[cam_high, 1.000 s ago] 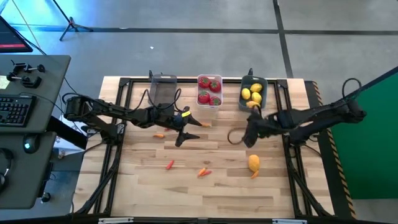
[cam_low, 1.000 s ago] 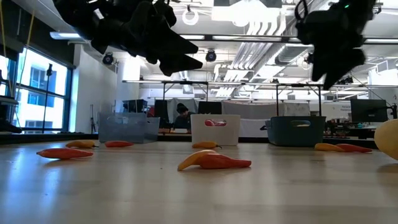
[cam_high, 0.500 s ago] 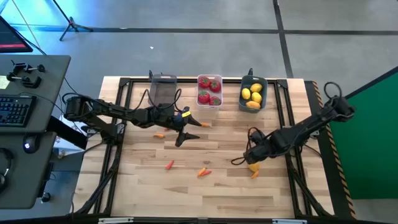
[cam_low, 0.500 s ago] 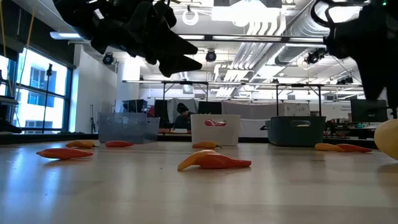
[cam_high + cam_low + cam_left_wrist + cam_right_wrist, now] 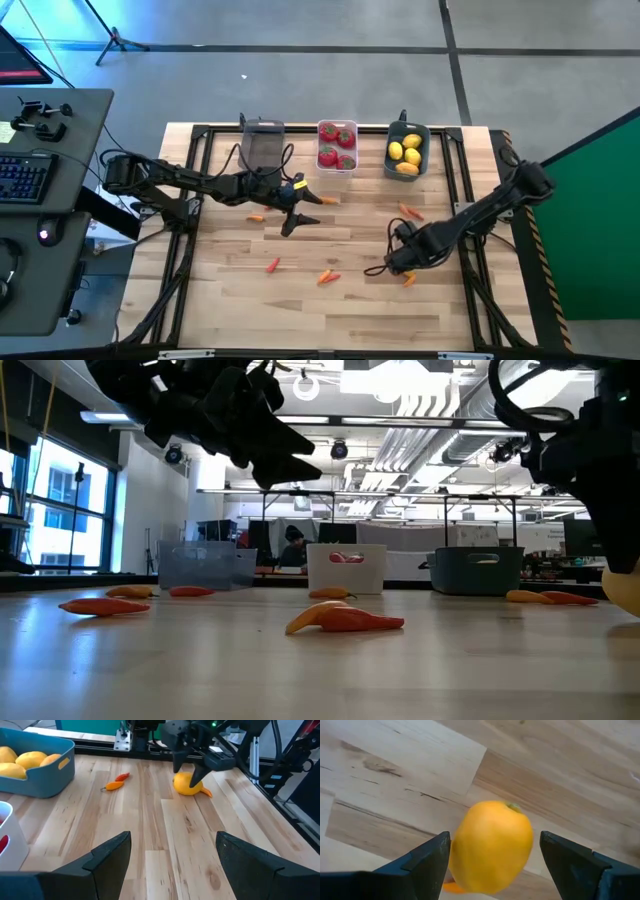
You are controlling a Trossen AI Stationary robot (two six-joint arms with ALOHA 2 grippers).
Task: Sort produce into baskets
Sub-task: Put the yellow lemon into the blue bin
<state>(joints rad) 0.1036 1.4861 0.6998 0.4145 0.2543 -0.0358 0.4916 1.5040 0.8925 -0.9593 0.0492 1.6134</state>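
Observation:
A yellow lemon [image 5: 492,845] lies on the wooden table, right of centre near the front. My right gripper [image 5: 403,262] points down over it, open, one finger on either side; I cannot tell whether a finger touches it. My left gripper [image 5: 296,212] hangs open above the table's middle with nothing between its fingers. At the far edge stand three baskets: a smoky grey one [image 5: 263,146], a white one [image 5: 324,133] with red tomatoes [image 5: 337,147], and a teal one [image 5: 425,140] with lemons [image 5: 404,154].
Small orange and red chili peppers lie loose on the table: one by the left gripper [image 5: 256,217], two near the front middle [image 5: 272,265] [image 5: 327,277], two ahead of the teal basket [image 5: 408,212], one beside the lemon [image 5: 409,281]. Black frame rails run along the table's sides.
My right gripper has swung from in front of the teal basket toward the table's near edge and come down over the lone lemon, its wrist turning on the way. The lemon has stayed where it was.

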